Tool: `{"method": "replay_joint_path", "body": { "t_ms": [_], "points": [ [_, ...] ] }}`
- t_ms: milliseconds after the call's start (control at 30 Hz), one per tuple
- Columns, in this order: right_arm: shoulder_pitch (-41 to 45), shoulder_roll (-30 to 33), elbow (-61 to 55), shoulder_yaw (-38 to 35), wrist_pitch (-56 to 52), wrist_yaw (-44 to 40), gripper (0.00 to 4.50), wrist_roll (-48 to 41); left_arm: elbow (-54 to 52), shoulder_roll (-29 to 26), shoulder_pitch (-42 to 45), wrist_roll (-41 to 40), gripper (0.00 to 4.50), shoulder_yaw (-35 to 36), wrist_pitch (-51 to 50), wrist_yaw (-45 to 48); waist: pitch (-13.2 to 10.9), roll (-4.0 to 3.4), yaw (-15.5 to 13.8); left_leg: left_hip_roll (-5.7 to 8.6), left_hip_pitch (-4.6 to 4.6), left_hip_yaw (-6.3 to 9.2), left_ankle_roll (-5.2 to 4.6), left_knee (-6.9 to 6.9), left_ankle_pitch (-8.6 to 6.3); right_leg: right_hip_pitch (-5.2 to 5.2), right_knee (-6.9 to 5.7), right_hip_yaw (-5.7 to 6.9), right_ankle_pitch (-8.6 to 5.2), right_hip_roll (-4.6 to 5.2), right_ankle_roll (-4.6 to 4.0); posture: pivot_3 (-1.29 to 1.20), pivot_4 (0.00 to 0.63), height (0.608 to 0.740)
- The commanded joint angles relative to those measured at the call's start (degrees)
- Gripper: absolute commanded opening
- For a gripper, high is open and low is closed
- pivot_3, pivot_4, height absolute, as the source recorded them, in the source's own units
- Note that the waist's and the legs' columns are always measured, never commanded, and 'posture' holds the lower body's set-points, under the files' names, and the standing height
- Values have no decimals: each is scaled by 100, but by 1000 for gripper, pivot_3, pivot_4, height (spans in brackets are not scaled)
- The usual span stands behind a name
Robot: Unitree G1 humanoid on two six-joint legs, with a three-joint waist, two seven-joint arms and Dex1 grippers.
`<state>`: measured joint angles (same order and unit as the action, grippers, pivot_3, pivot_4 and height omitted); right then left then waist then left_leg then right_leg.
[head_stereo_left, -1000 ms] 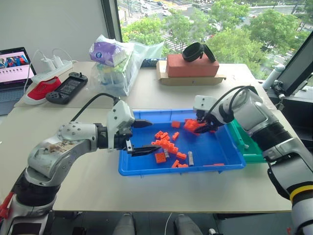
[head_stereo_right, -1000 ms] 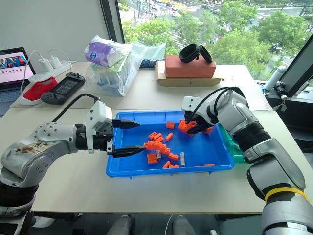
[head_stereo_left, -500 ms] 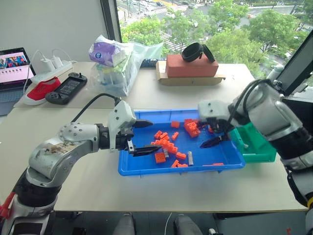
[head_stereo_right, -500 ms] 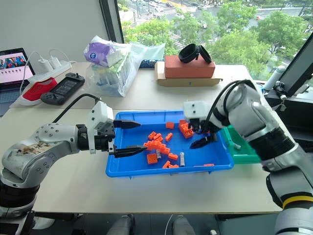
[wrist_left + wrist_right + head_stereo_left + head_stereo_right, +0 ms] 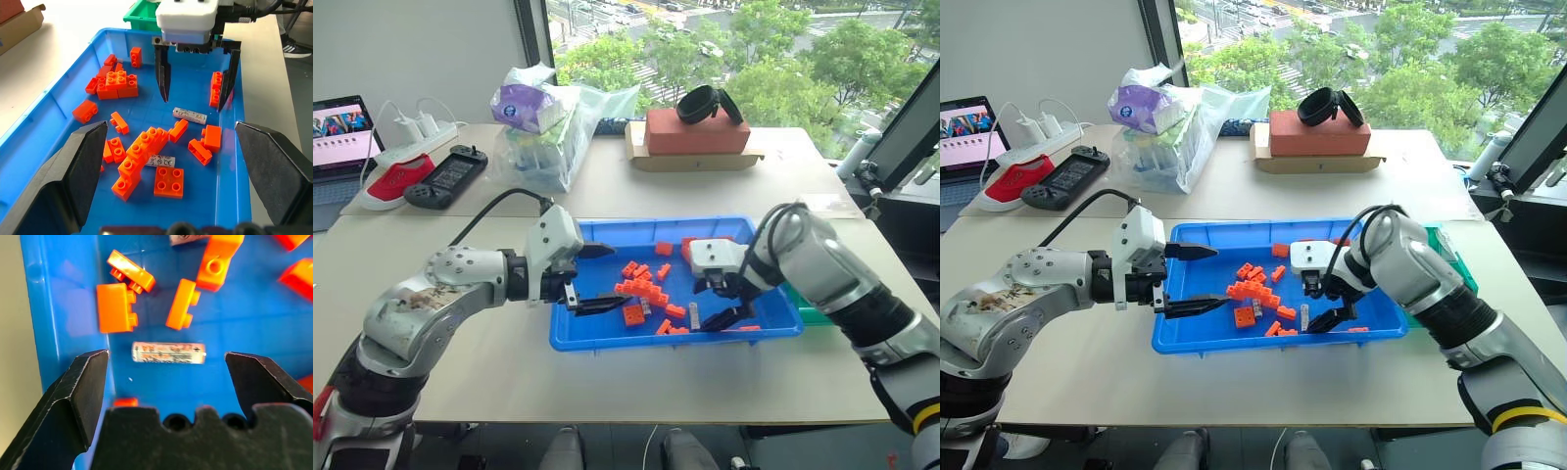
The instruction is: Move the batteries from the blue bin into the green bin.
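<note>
Now right pincer [image 5: 194, 98] spread wide, pointing down over battery [image 5: 168, 353] in blue bin [image 5: 570, 338] — lined up for grab; left pincer [image 5: 591, 278] wide too, hovering, empty.

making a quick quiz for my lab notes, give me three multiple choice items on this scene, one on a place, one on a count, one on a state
1. Where does the battery between the right gripper's fingers lie?
A. in the green bin
B. on the floor of the blue bin
C. on the table

2. How many batteries show in the left wrist view?
A. two
B. five
C. none

3. How do the right gripper's fingers stand?
A. shut on a brick
B. shut on a battery
C. open above a battery

Answers: 1 B, it lies flat on the blue bin's floor. 2 A, the second battery lies among the orange bricks. 3 C, the fingers straddle the battery without touching it.
</note>
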<state>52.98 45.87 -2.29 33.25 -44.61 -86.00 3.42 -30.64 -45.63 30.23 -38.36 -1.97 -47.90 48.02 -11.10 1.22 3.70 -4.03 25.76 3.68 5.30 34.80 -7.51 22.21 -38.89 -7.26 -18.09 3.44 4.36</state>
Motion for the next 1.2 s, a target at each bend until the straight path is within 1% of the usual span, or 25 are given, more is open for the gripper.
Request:
{"method": "replay_joint_path", "body": {
  "t_ms": [33, 167, 333, 567, 700, 767, 800, 933, 1033, 1067, 1133, 1200],
  "points": [
    [130, -73, -134, 48, -382, 116, 4431, 55, -155, -95, -20, 15, 4500, 157, 44, -22, 0, 0, -4, 0, 0, 0, 0, 0, 0, 0, 1, 0, 0, 0, 0, 0, 150, 740],
    [142, -120, -63, 230, -698, 147, 4431, 80, -158, -86, -12, 17, 4500, 154, 56, -43, 0, 0, -8, 0, 0, 0, 0, 0, 0, 0, 1, 0, 0, 0, 0, 0, 150, 740],
    [42, -72, -72, 332, -658, 249, 4431, 121, -191, 17, 63, -214, 4500, 305, -16, -81, 0, 0, -11, 0, 1, 0, 0, -1, 0, 0, 2, 1, 0, 0, 0, 0, 150, 740],
    [-132, -62, -45, 379, -610, 534, 4431, 200, -171, -78, 73, -207, 4500, 283, -19, -45, 0, 1, -7, 0, 0, 0, 0, -1, 0, 0, 2, 1, 0, 0, 0, 0, 150, 740],
    [-177, -44, -15, 377, -552, 622, 3460, 246, -176, -93, 72, -219, 4500, 287, -20, -33, 1, 2, -10, 0, -1, 0, 0, 0, 0, -2, 1, 1, 0, 0, 0, 0, 150, 740],
    [-205, -28, 7, 373, -507, 646, 2738, 251, -172, -99, 77, -218, 4500, 283, -20, -22, 1, 2, -11, 0, -1, 0, 0, 0, 0, -2, 1, 1, 0, 0, 0, 0, 150, 740],
    [-218, -22, 24, 367, -487, 651, 2584, 246, -169, -99, 84, -217, 4500, 279, -18, -17, 2, 3, -11, 0, -1, 0, 0, 0, 0, -2, 1, 1, 0, 0, 1, 0, 150, 740],
    [-203, -11, 215, 243, -329, 717, 2581, 256, -130, -79, 156, -204, 4500, 238, -16, 2, 3, 5, -14, 0, -3, 1, 0, 0, 0, -5, 2, 2, 0, 0, 1, 0, 150, 740],
    [20, 0, 364, -21, -333, 643, 2581, 125, -108, -71, 169, -198, 4500, 228, -12, 12, 3, 5, -12, 0, -4, 0, 0, 1, 0, -5, 2, 1, 0, 0, 1, 0, 150, 740],
    [146, -6, 442, -237, -372, 592, 2581, -16, -103, -64, 174, -200, 4500, 224, -11, 16, 3, 5, -10, 0, -3, 0, 0, 0, 0, -5, 2, 2, 0, 0, 1, 0, 150, 740],
    [579, 20, 918, -999, -331, 393, 2581, -539, -75, -47, 241, -126, 4500, 144, 22, 17, -4, 2, -2, 0, -3, 0, 0, 0, 0, -4, 1, 1, 0, 0, 0, 0, 150, 740],
    [890, 53, 1336, -1397, -282, 356, 2581, -815, -44, -2, 307, -125, 4500, 117, 7, -9, -8, 1, 1, 1, 0, 0, 1, 0, 1, -1, 0, -1, 0, 0, 0, 0, 150, 740]
  ]
}}
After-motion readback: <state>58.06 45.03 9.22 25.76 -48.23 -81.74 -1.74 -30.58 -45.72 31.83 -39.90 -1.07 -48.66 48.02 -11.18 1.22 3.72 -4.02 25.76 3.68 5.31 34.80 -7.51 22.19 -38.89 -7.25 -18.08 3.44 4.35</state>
